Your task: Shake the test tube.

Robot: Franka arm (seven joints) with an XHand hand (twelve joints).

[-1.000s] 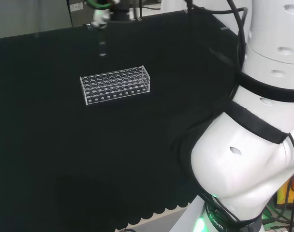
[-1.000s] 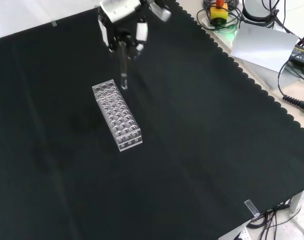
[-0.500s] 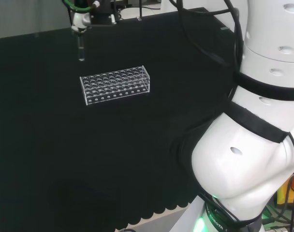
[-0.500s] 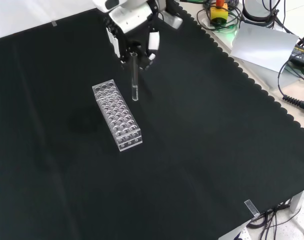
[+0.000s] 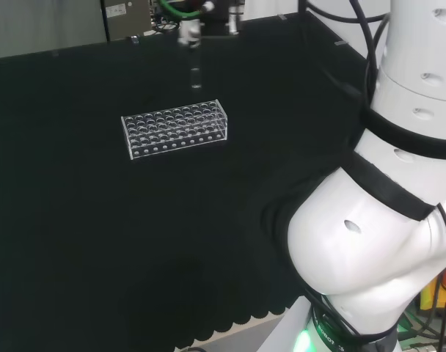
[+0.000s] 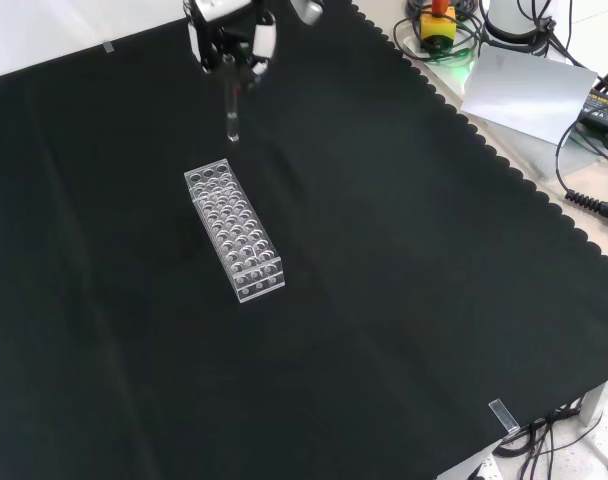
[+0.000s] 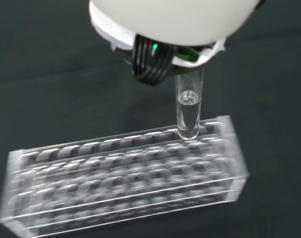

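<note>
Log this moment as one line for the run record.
hand: shut on test tube | tube: upright, in air | rack: on cloth, no tubes seen in it

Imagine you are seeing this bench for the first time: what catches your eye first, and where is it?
The hand, at the top of the front view, holds a clear test tube upright in the air above the black cloth. Just below it in that view lies a clear test tube rack, every visible hole empty. In the head view, the arm's big white links dominate the right.

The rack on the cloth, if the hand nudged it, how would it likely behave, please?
The rack looks like clear, thin-walled plastic with empty holes, so it is probably light and would slide. It is long and low, so tipping seems unlikely. A push near one end would probably turn it.
</note>
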